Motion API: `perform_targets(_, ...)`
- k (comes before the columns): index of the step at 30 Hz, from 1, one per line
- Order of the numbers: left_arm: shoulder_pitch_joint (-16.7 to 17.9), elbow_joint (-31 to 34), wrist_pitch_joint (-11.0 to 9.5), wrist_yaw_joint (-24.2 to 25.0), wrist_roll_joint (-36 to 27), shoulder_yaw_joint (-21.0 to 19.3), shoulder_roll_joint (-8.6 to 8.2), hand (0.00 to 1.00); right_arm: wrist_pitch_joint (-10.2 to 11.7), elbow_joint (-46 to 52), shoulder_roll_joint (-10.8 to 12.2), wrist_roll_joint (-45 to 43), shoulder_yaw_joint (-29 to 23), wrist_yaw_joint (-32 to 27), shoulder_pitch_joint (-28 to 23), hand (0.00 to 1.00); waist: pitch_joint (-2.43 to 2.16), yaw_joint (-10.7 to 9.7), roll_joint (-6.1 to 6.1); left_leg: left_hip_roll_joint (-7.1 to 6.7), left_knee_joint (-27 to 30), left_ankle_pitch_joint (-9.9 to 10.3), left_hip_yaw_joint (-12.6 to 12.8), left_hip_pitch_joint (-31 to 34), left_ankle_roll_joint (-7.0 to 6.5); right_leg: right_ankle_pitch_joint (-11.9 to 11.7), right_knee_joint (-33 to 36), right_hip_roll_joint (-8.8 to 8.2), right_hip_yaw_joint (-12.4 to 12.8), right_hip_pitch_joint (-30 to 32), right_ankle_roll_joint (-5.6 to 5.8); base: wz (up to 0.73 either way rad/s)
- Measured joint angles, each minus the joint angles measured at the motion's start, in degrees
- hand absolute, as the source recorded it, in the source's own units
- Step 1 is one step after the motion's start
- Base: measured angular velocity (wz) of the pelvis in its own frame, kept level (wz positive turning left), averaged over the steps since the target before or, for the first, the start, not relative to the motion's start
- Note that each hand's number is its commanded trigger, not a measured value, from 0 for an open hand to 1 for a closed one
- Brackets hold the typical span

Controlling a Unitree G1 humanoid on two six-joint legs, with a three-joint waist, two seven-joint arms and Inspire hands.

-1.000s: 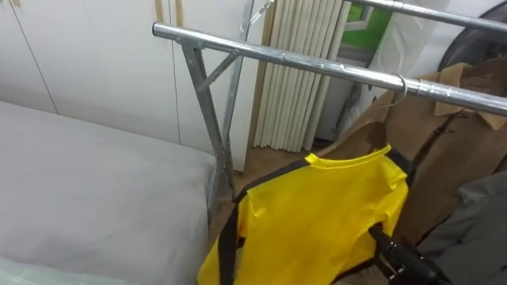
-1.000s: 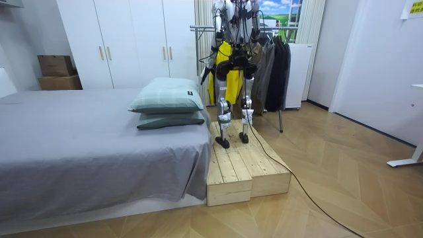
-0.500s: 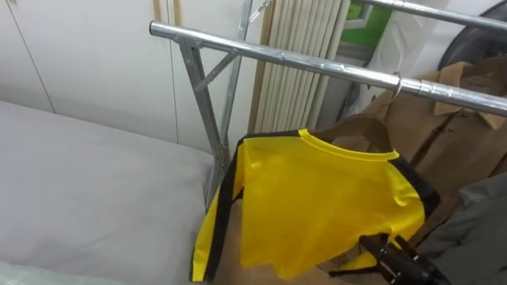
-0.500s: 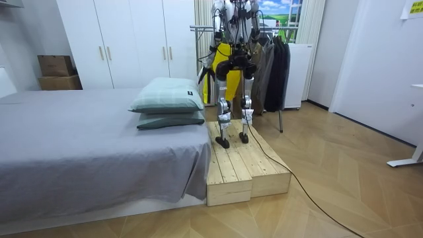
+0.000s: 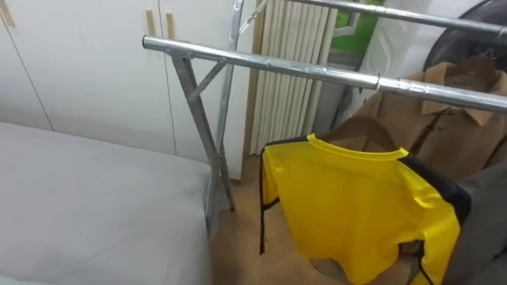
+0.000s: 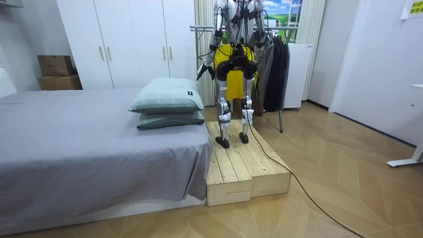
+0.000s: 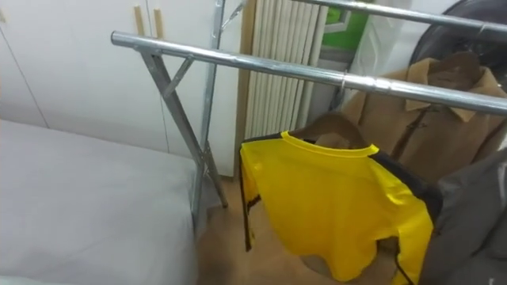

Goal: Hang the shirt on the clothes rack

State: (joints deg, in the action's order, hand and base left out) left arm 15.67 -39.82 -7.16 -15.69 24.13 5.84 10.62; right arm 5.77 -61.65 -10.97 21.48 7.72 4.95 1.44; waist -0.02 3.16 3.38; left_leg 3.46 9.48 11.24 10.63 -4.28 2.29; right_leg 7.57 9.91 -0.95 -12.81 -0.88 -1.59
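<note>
Clothes rail (image 5: 317,71): spans 10 to 3 o'clock. Shirt (image 5: 356,206): below rail, 4 o'clock. Jacket (image 5: 451,119): on rail, 2 o'clock, behind shirt. Bed (image 5: 79,206): 8 o'clock. Wardrobe (image 5: 79,63): behind bed, 10 o'clock.

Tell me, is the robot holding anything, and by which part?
The yellow shirt hangs below the rail on a hanger; the robot is holding nothing.

A yellow shirt (image 5: 356,206) with black trim hangs below a metal clothes rail (image 5: 317,70), in front of a brown coat (image 5: 444,111); a grey bed (image 5: 87,206) lies at left.
</note>
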Motion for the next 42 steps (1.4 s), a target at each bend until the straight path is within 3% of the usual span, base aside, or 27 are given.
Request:
perform_targets(9,-0.48,-2.20,-0.68,0.09,-1.55,-0.03,-0.93,0.00,1.29,-2.69,1.85,-11.04,-0.30,-0.95,-5.95,0.00,-0.01,-3.61,-0.32,-0.09,-0.15,-0.01,0.22,0.49,-0.01,0.03,-0.33,0.02,0.30,0.45,0.05,-0.02)
perform_targets(13,-2.26,-5.62,-0.87,0.07,-1.39,-0.11,-1.20,0.00,2.00,-3.39,2.25,-13.78,-1.35,-2.57,-8.34,0.00,0.13,-4.57,-0.89,-0.15,-0.23,-0.01,0.36,0.54,-0.02,0.02,-0.69,0.04,0.48,0.50,0.10,-0.01)
perform_targets(21,-2.46,-5.86,-0.57,0.47,-1.00,-0.24,-3.42,0.00,2.94,-5.08,2.49,-12.57,-5.57,-3.57,-9.92,0.00,-0.03,-5.16,-3.02,-0.32,-0.22,-0.02,-0.72,1.11,-0.02,0.07,-1.34,-0.03,0.05,0.74,0.38,0.05)
perform_targets(31,-2.68,-5.84,-0.03,1.31,-0.97,-1.21,-3.39,0.00,2.87,-6.53,2.59,-12.56,-5.75,-3.88,-9.40,0.00,0.07,-5.86,-3.01,-0.43,-0.14,-0.02,-2.88,0.45,-0.02,0.54,-1.86,-0.05,-1.66,-1.13,0.43,0.11)
perform_targets(42,-2.95,-5.83,-0.21,1.45,-1.02,-1.21,-3.39,0.00,2.17,-7.15,2.64,-12.24,-5.12,-4.23,-9.00,0.00,0.15,-5.73,-2.89,-0.47,-0.13,-0.02,-3.11,0.50,-0.02,0.55,-2.08,0.01,-1.66,-1.22,0.44,0.01)
